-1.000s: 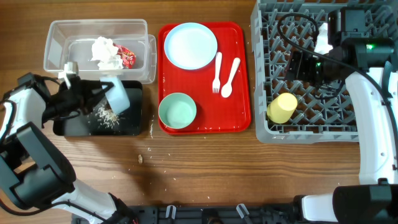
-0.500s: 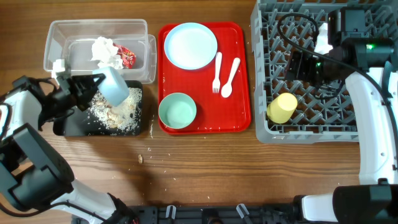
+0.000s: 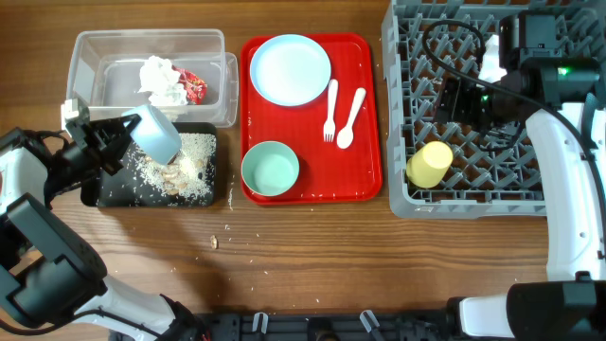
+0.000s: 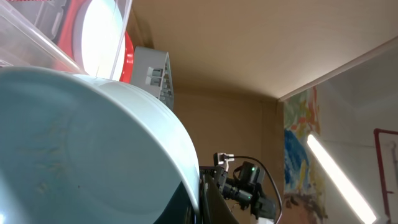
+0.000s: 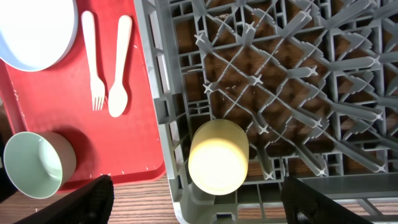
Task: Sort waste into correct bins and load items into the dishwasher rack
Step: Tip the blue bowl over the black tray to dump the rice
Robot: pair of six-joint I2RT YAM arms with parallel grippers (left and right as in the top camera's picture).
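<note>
The left claw (image 3: 131,135) is clamped on the rim of the blue bowl (image 3: 158,134) and holds it off the table, steeply tipped over the far-middle part of the black tray (image 3: 114,197). The bowl's outer wall faces up, and its axis slants from near-left to far-right. In the left wrist view the bowl fills the lower left and the dark fingertips show at the bottom centre. White crumbs (image 3: 194,152) and brown scraps (image 3: 172,176) lie spread in the tray, and a few crumbs (image 3: 216,242) sit on the table near it.

Just beyond, the clear tub (image 3: 90,47) holds the tissue (image 3: 161,80) with the red wrapper (image 3: 195,87) touching its right side.

On the red tray (image 3: 365,185) are the plate (image 3: 290,69) at the far end and the mint bowl (image 3: 270,169), upright, at the near left. The fork (image 3: 330,109) and spoon (image 3: 350,118) lie side by side, long axes near to far, tines and spoon head nearest.

The right claw (image 5: 209,202) hangs over the rack (image 3: 473,204), jaws wide apart and empty. The cup (image 3: 429,163) lies tilted in the rack's near-left corner.
</note>
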